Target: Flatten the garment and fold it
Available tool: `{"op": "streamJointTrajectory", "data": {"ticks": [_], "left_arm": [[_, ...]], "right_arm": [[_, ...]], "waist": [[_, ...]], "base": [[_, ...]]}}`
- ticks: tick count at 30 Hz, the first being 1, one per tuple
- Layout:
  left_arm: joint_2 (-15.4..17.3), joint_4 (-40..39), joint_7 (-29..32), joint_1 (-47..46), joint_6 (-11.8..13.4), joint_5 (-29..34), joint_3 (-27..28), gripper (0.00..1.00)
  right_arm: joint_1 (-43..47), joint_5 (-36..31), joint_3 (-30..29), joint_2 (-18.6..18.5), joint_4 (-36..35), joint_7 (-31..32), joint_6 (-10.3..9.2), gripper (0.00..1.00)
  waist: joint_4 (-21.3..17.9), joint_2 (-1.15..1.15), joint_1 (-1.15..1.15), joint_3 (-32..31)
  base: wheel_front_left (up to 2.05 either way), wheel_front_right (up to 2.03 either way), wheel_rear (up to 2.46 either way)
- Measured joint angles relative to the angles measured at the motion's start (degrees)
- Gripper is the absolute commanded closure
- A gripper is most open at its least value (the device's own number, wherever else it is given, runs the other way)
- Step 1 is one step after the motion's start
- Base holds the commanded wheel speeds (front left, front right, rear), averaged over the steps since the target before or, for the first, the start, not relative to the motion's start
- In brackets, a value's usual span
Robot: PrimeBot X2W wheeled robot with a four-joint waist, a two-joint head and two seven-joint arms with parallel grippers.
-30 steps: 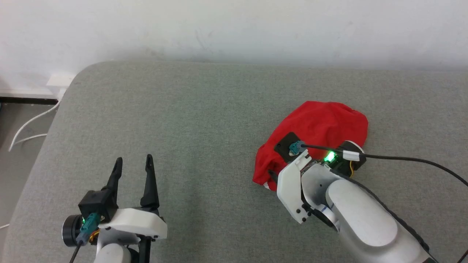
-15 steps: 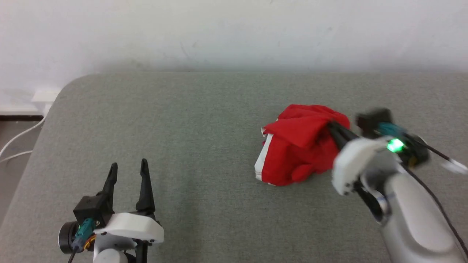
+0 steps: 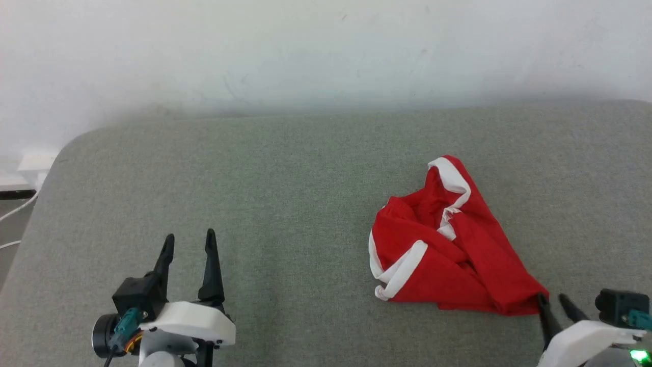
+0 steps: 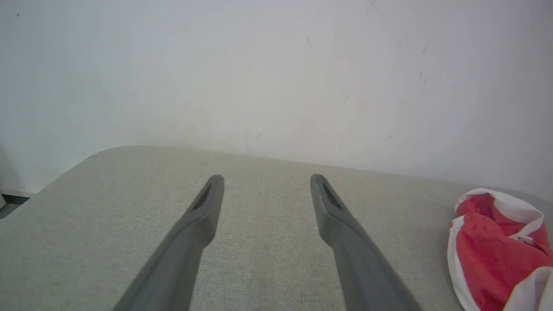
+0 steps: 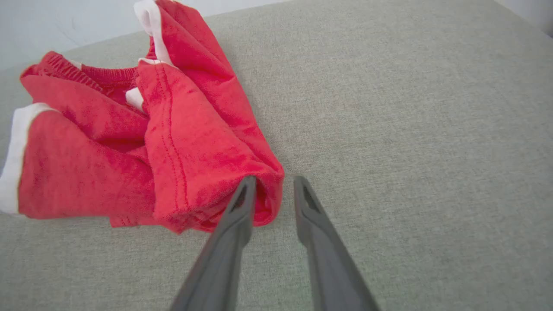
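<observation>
1. Spanning the head view, a grey padded bench (image 3: 254, 204) stands against a white wall (image 3: 305, 51).
2. Garment (image 3: 448, 265), red with white bands, lies crumpled on the bench's right half, towards the front edge.
3. Left gripper (image 3: 189, 235) near front-left corner; jaws wide, nothing between them, well apart from the garment.
4. Right gripper (image 3: 551, 297) at the garment's near-right corner; jaws narrowly parted, not clamping cloth.
</observation>
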Motion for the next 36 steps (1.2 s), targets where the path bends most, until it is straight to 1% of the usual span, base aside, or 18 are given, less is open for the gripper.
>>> {"op": "streamJointTrajectory", "data": {"ticks": [4, 7, 12, 17, 21, 25, 29, 33, 36], "left_arm": [[-0.29, 0.73, 0.00, 0.60, -0.08, 0.00, -0.10, 0.00], [-0.54, 1.12, 0.00, 0.92, -0.22, 0.00, -0.33, 0.00], [-0.63, 1.46, 0.00, 1.19, -0.47, 0.00, -0.45, 0.00], [-0.66, 2.23, 0.20, 1.67, -0.56, 0.18, -1.62, 0.00], [-0.91, 3.04, 2.97, -0.24, -2.34, 1.43, -5.32, 0.00], [-1.77, 4.97, 7.20, -6.43, -4.80, 1.85, -9.65, 0.00], [-2.41, 8.00, 10.87, -13.93, -5.92, 1.54, -11.98, 0.00], [-2.70, 13.83, 15.27, -20.90, -8.18, 0.24, -15.44, 0.00], [-2.93, 18.69, 18.53, -24.87, -9.36, -2.04, -18.12, 0.00]], "right_arm": [[1.53, 0.92, -1.22, 0.14, -2.45, -5.91, 0.00, 0.00], [1.91, -0.04, -2.07, 0.09, -5.68, -10.49, 0.00, 0.00], [2.29, -3.15, -0.86, 0.09, -9.75, -14.46, 0.00, 0.00], [3.69, -5.28, 2.34, 0.12, -12.92, -14.71, 0.00, 0.00], [5.47, -5.56, 4.74, 0.12, -16.47, -13.71, 0.00, 0.00], [5.83, -5.73, 7.88, 0.13, -20.30, -12.81, 0.00, 0.00], [5.62, -6.37, 10.71, 0.13, -22.97, -12.09, 0.00, 0.00], [4.82, -6.30, 11.92, 0.11, -23.93, -11.71, 0.00, 0.00], [4.17, -6.10, 12.93, 0.14, -24.01, -11.62, 0.00, 0.00]], "waist": [[0.05, 0.00, 0.00, -0.75], [0.41, 0.00, 0.00, -1.17], [0.81, 0.00, 0.00, -1.97], [0.96, 0.00, 0.00, -2.74], [0.94, 0.00, 0.00, -2.65], [0.15, 0.00, 0.00, -1.78], [-1.52, 0.00, 0.00, -0.37], [-3.45, 0.00, 0.01, 1.41], [-5.09, 0.00, 0.02, 2.64]], "base": [[0.00, 0.00, 0.00], [0.00, 0.00, 0.00], [0.00, 0.00, 0.00], [0.00, 0.00, 0.00], [0.00, 0.00, 0.00], [0.00, 0.00, 0.00], [0.00, 0.00, 0.00], [0.00, 0.00, 0.00], [0.00, 0.00, 0.00]]}}
